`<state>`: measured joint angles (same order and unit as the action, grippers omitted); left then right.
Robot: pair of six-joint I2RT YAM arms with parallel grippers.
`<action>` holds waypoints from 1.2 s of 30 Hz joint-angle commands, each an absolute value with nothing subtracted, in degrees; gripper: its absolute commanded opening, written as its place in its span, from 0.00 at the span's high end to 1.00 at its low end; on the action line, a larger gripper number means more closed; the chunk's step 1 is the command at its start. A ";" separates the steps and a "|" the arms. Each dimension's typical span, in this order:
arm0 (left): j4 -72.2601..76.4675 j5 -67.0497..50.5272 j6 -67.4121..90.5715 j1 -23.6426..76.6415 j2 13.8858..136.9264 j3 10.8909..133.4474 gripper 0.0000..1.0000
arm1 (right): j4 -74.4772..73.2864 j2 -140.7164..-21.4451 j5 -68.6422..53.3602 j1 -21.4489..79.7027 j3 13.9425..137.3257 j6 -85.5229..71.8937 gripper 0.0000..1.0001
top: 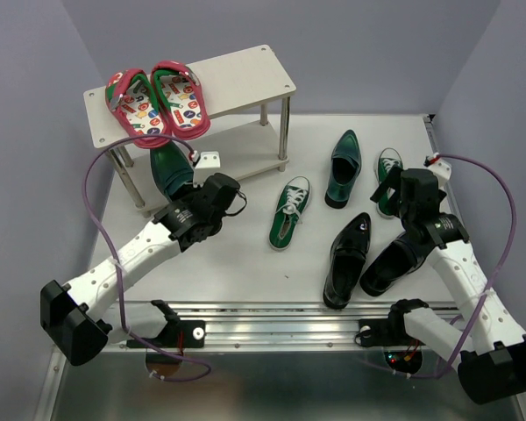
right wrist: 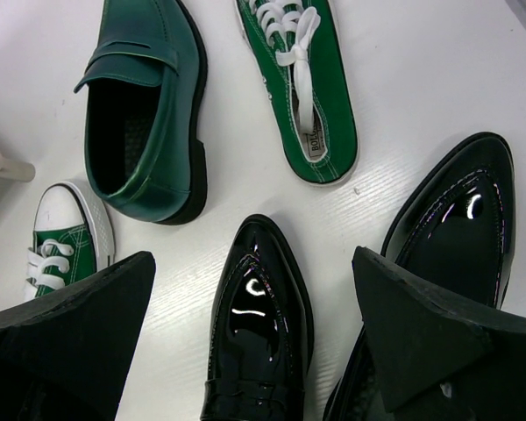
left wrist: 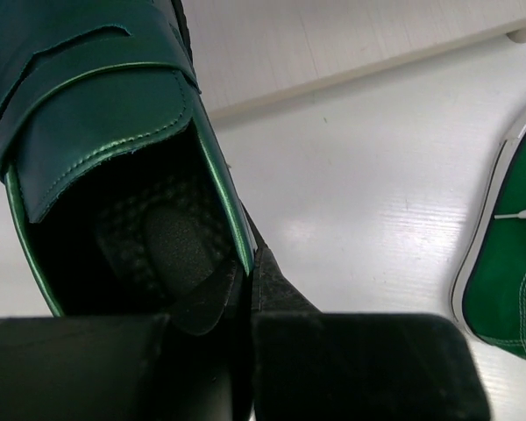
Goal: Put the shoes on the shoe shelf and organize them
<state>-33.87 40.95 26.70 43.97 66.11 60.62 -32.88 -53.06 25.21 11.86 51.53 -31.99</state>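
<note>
Table (top: pixel 245 272): white, carrying the shelf at the far left and loose shoes across the middle and right.
Shoe shelf (top: pixel 245 74): two-tier; the top board holds only the red flip-flops (top: pixel 158 101) on its left half, and what shows of the lower board (left wrist: pixel 351 44) is bare.
Black dress shoes (top: pixel 346 259): both on the table at the near right, toes pointing away from the arms, directly beneath the right gripper.
Second teal shoe (top: pixel 342 168): on the table right of the shelf, well apart from its mate.
Green sneakers (top: pixel 289 213): split up, one mid-table, the other at the far right beside the right arm.
Held teal shoe (top: pixel 167 168): at the shelf's front, left of centre, below the flip-flops.
Left gripper (left wrist: pixel 250 281): nearly closed, pinching the held teal shoe's collar, one finger inside the opening and one outside.
Right gripper (right wrist: pixel 254 346): spread fully, holding nothing.
Deciding relation: the held shoe's long axis runs straight away from the left gripper, heel at the fingers and toe towards the shelf, seemingly at the lower board's front edge. A push along that axis looks like what would seat it, and the left arm is the nearer.
</note>
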 commanded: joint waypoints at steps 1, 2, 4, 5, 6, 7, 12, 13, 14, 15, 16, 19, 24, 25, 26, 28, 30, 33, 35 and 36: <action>-23.66 43.08 17.33 41.32 65.39 59.86 1.00 | -29.79 -53.17 24.35 11.69 52.21 -32.87 0.00; -22.77 42.72 16.44 40.70 65.30 59.51 1.00 | -29.79 -53.09 24.52 11.69 52.03 -32.96 0.00; -19.87 41.67 13.99 39.21 64.78 57.93 1.00 | -29.79 -52.65 24.52 11.69 51.94 -33.05 0.00; -19.17 41.57 13.37 38.76 64.51 57.48 1.00 | -29.79 -52.47 24.61 11.69 51.94 -33.05 0.00; -18.38 41.22 12.75 38.32 64.34 57.13 1.00 | -29.79 -52.38 24.61 11.69 52.03 -33.13 0.00; -16.80 40.96 12.05 37.89 64.16 56.35 1.00 | -29.79 -52.21 24.61 11.69 52.03 -33.05 0.00; -10.29 39.03 6.34 36.30 61.88 52.30 1.00 | -29.79 -52.47 25.05 11.69 52.29 -32.70 0.00; -9.15 38.59 6.07 35.95 61.61 52.12 1.00 | -29.79 -52.56 24.96 11.69 52.29 -32.61 0.00; -8.79 38.06 5.80 34.90 61.61 51.86 1.00 | -29.79 -52.65 24.87 11.69 52.29 -32.69 0.00; -8.01 37.53 4.84 34.37 61.61 51.51 1.00 | -29.79 -52.65 24.87 11.69 52.21 -32.70 0.00; -7.48 36.66 4.40 33.93 61.61 51.33 1.00 | -29.79 -52.65 24.79 11.69 52.21 -32.70 0.00; -5.10 34.64 3.17 31.73 61.00 50.10 1.00 | -29.79 -52.91 24.52 11.69 52.12 -32.43 0.00; -0.53 30.59 0.35 29.54 60.55 48.78 1.00 | -29.97 -52.38 24.87 11.69 51.77 -31.55 0.00; -0.44 29.19 0.26 28.40 60.82 49.13 1.00 | -30.06 -52.30 24.96 11.69 51.68 -31.47 0.00; -0.35 28.66 0.00 27.87 61.26 49.30 1.00 | -30.23 -52.21 24.96 11.69 51.68 -31.38 0.00; 0.08 27.87 -2.37 26.99 62.22 49.31 1.00 | -30.50 -52.03 25.14 11.69 51.59 -31.20 0.00; 1.66 26.64 -3.25 25.14 62.84 49.22 1.00 | -30.59 -51.86 25.22 11.69 51.42 -31.11 0.00; 3.16 24.26 -4.65 22.95 63.45 48.69 1.00 | -30.67 -51.77 25.14 11.69 51.24 -31.11 0.00; 4.13 23.99 -5.36 21.80 64.07 48.43 1.00 | -30.67 -51.59 25.14 11.69 51.07 -31.11 0.00; 4.48 23.73 -5.62 21.36 64.51 48.43 1.00 | -30.67 -51.59 25.05 11.69 51.06 -31.11 0.00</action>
<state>-5.15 23.70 -0.97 23.31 64.79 47.83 -32.53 -52.90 24.62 11.86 51.53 -31.73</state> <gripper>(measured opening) 0.114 0.998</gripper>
